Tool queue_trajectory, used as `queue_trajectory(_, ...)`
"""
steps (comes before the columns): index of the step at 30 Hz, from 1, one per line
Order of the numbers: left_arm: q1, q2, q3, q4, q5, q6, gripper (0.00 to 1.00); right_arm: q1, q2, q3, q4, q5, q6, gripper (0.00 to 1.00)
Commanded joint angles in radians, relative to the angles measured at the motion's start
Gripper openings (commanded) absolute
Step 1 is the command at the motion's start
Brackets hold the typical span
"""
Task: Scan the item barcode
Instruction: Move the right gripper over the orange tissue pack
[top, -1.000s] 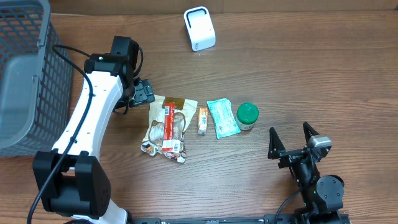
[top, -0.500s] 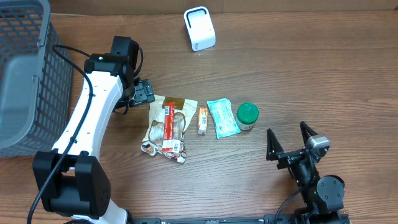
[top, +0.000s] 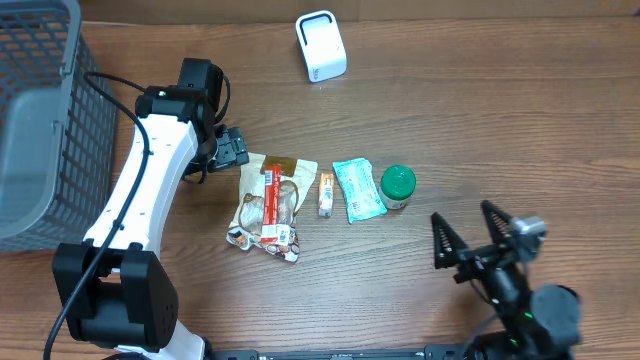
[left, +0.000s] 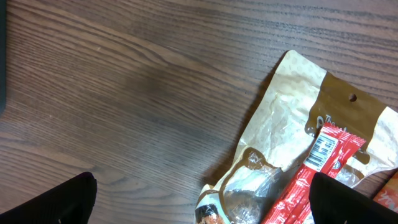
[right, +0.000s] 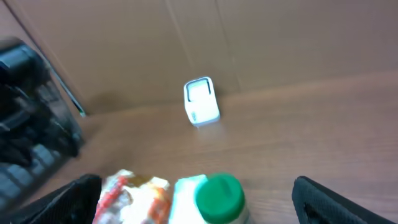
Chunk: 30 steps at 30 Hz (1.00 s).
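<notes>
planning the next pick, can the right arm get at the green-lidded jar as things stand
Probably yes: the right arm, jaws open, faces the green-lidded jar across the table, with nothing lying between them.

We can read no word, brand or number anywhere. The one clear marking is a barcode on a white patch of the red wrapper, which lies on the tan pouch; its digits are too small for us. Just beside the barcode, the pouch bears cursive lettering, cut off by the wrapper and illegible. Print on the teal packet near the pouch is too small to make out.
</notes>
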Motion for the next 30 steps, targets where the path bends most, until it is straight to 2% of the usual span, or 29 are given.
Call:
queue_trajectory(1, 0.003, 0.001, 0.023, 0.001, -0.016, 0.0, 1.0, -0.003, 0.138, 0.245, -0.114, 0.003, 0.024, 1.0)
queue_trajectory(7, 0.003, 0.001, 0.023, 0.001, -0.016, 0.0, 1.0, -0.002, 0.513, 0.667, -0.457, 0.001, 0.024, 1.0)
queue_trajectory(11, 0.003, 0.001, 0.023, 0.001, -0.016, 0.0, 1.0, -0.002, 0.753, 0.888, -0.678, -0.016, 0.025, 1.0)
queue_trajectory(16, 0.003, 0.001, 0.023, 0.001, -0.016, 0.0, 1.0, -0.002, 0.938, 0.961, -0.679, -0.228, 0.025, 1.0)
queue_trajectory(17, 0.003, 0.001, 0.023, 0.001, -0.016, 0.0, 1.0, -0.002, 0.969, 0.961, -0.673, -0.276, 0.026, 0.78)
queue_trajectory(18, 0.003, 0.001, 0.023, 0.001, -0.016, 0.0, 1.0, -0.002, 0.995, 0.961, -0.672, -0.3, 0.027, 0.49)
queue_trajectory(19, 0.003, 0.001, 0.023, 0.001, -0.016, 0.0, 0.99, 0.0, 1.018, 0.961, -0.679, -0.294, 0.056, 0.3)
queue_trajectory(21, 0.003, 0.001, 0.023, 0.001, -0.016, 0.0, 0.99, 0.009, 1.069, 0.96, -0.689, -0.279, 0.103, 0.11)
queue_trajectory(23, 0.003, 0.001, 0.023, 0.001, -0.016, 0.0, 0.99, 0.039, 1.115, 0.96, -0.687, -0.268, 0.11, 0.04)
queue_trajectory(30, 0.003, 0.001, 0.023, 0.001, -0.016, 0.0, 1.0, 0.238, 1.294, 0.959, -0.67, -0.033, 0.284, 0.04)
